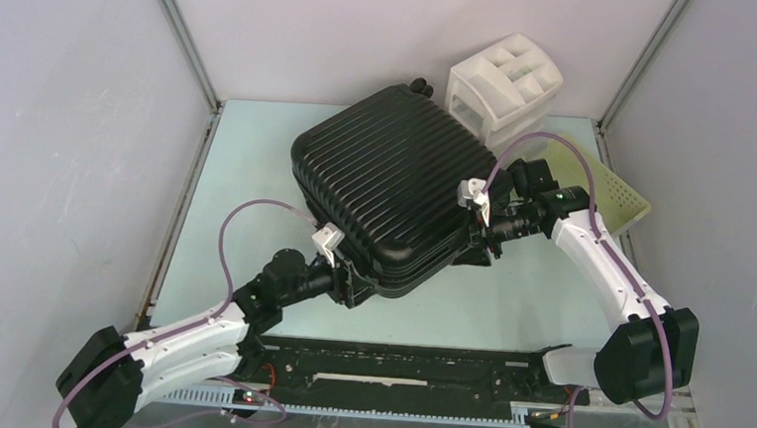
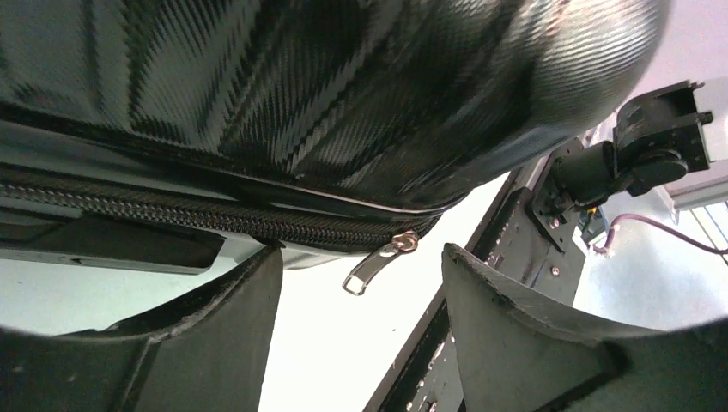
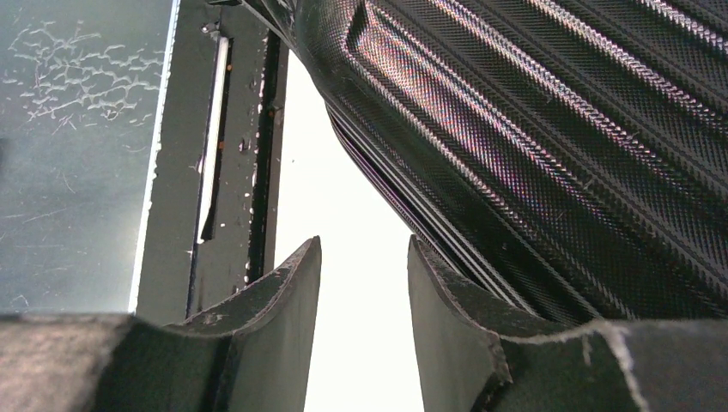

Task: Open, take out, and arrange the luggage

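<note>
the large black hard-shell suitcase with the ribbed shell [image 1: 391, 180] is lying flat and closed on the pale green bench [image 1: 248, 166], towards the back and middle. a white three-tier drawer organizer [image 1: 507, 83] is standing just behind its far right corner, and a pale yellow perforated basket [image 1: 622, 194] is sitting near its right side.

the left jaws are reaching in at the near left corner of the suitcase, level with the seam between the two shells. in the left wrist view their fingers [image 2: 232, 326] are standing well apart with nothing between them. the small silver zipper pull [image 2: 376, 264] is hanging down from the black zipper track [image 2: 172, 215], just beyond the fingertips and in line with the gap, touching neither finger.

the right jaws are sitting at the suitcase's near right edge. their fingers [image 3: 288, 318] are standing a narrow gap apart, gripping nothing. the ribbed shell is running down just beside the right-hand finger; it is possibly brushing it, though the view is too close to tell.
</note>
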{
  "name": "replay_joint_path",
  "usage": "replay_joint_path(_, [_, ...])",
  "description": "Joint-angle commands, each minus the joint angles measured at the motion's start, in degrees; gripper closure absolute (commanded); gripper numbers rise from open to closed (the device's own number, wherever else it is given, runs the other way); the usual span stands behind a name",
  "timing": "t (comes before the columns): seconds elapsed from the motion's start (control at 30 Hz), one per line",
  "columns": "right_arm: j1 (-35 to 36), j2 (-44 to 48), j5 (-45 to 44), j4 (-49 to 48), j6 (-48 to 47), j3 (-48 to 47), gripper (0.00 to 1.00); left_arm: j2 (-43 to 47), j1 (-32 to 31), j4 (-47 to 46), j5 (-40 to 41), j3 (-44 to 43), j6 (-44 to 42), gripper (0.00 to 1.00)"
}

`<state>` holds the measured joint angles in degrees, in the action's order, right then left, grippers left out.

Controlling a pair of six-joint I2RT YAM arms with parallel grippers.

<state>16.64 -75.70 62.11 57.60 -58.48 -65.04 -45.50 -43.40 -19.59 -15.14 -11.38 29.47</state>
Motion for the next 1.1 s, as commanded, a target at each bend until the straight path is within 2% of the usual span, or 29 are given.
replay_joint_path(0.0, [-0.1, -0.1, 1.5, 0.6, -1.6, -0.1, 0.5, -3.6, -0.3, -7.9, -3.3, 0.4, -1.1, 0.28])
replay_joint_path(0.03, [-0.1, -0.2, 1.4, 0.6, -1.6, -0.1, 0.5, -4.2, -0.3, -8.3, -3.4, 0.6, -1.1, 0.29])
replay_joint_path(0.23, [-0.1, -0.3, 1.3, 0.7, -1.7, -0.1, 0.5, -5.0, -0.2, -9.4, -4.4, 1.5, -2.0, 0.46])
replay_joint_path(0.6, [-0.1, -0.9, 1.0, 0.8, -1.7, -0.1, 0.5, -2.4, -0.2, -11.3, -4.5, 2.5, -0.7, 0.79])
replay_joint_path(0.8, [-0.1, -1.0, 0.9, 1.0, -2.0, -0.1, 0.5, -2.2, -0.2, -11.2, -3.7, 2.6, -0.1, 0.85])
replay_joint_path(0.9, [-0.1, -1.1, 0.7, 1.0, -2.1, -0.1, 0.5, -2.6, -0.3, -11.1, -3.4, 2.6, 0.0, 0.99])
replay_joint_path(1.07, [-0.1, -1.2, 0.6, 1.1, -2.3, 0.0, 0.5, -1.5, -0.2, -7.5, -1.3, 2.2, -0.4, 1.0])
